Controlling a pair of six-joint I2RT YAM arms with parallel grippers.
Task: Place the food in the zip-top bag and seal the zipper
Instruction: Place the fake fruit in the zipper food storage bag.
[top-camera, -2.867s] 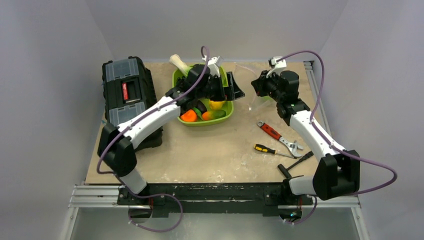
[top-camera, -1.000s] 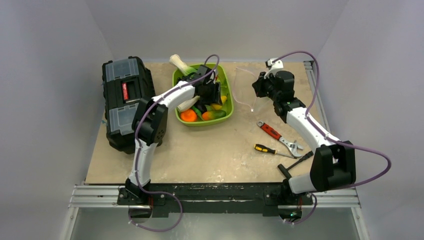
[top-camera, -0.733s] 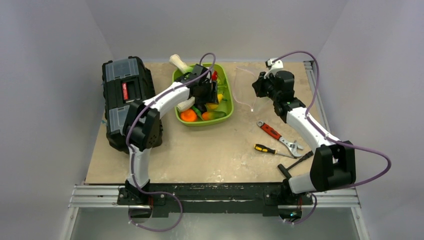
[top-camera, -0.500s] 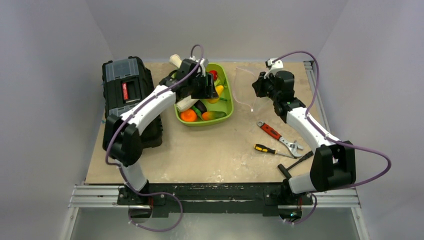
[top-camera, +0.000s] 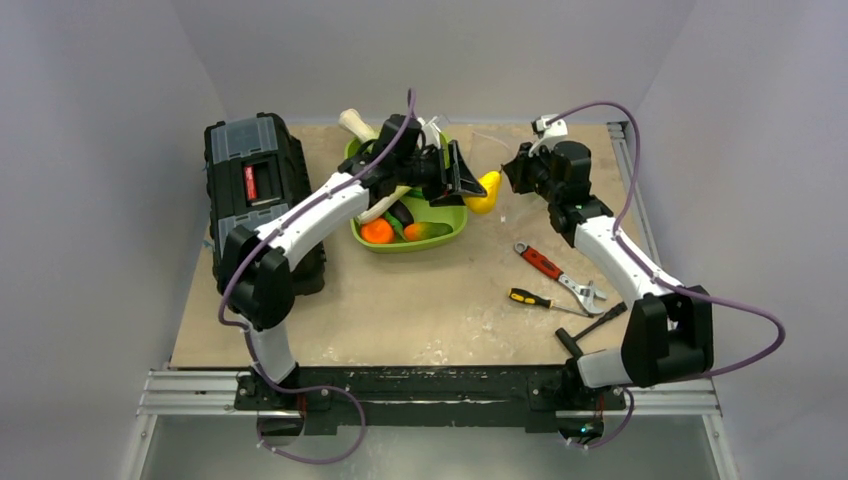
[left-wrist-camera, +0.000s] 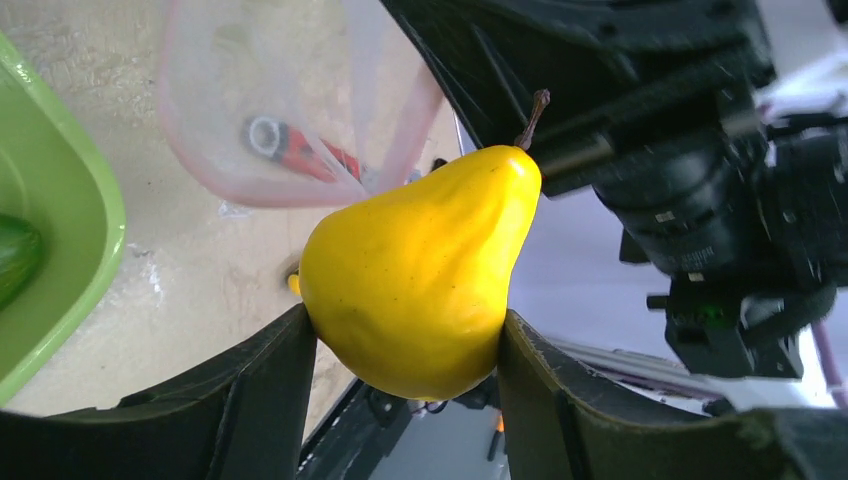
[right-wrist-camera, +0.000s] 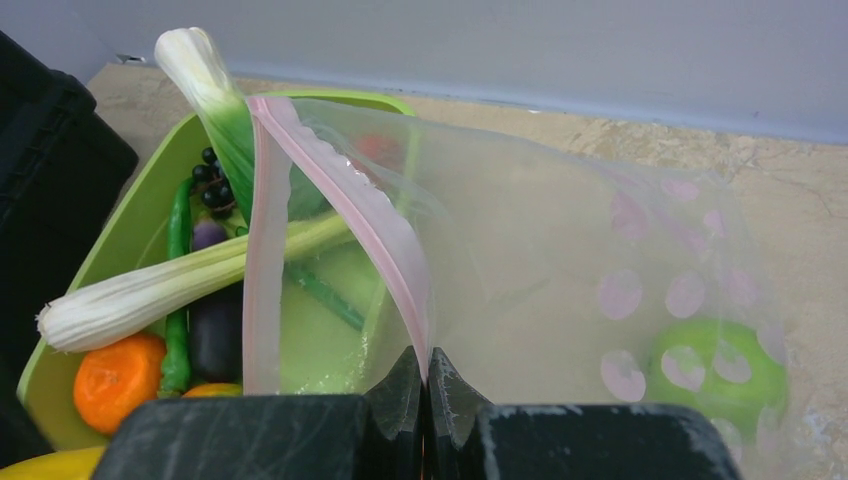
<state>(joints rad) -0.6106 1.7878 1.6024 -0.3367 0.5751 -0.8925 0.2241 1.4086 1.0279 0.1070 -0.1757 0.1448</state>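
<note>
My left gripper (top-camera: 470, 186) is shut on a yellow pear (top-camera: 486, 191) and holds it in the air between the green tray (top-camera: 452, 222) and the right gripper; in the left wrist view the pear (left-wrist-camera: 415, 275) sits between both fingers. My right gripper (top-camera: 512, 172) is shut on the pink zipper strip (right-wrist-camera: 385, 232) of the clear zip-top bag (right-wrist-camera: 560, 260) and holds its mouth open. A green fruit (right-wrist-camera: 718, 374) lies inside the bag. An orange piece (top-camera: 377, 231) and other food stay in the tray.
A black toolbox (top-camera: 253, 190) stands at the left. A red-handled wrench (top-camera: 550, 268), a yellow-and-black screwdriver (top-camera: 532, 298) and a black tool (top-camera: 590, 328) lie on the table at the right. A leek (right-wrist-camera: 170, 282) lies across the tray.
My left gripper has lifted the yellow pear out of the tray and carried it right, toward the bag's mouth. The right gripper has kept hold of the bag.
</note>
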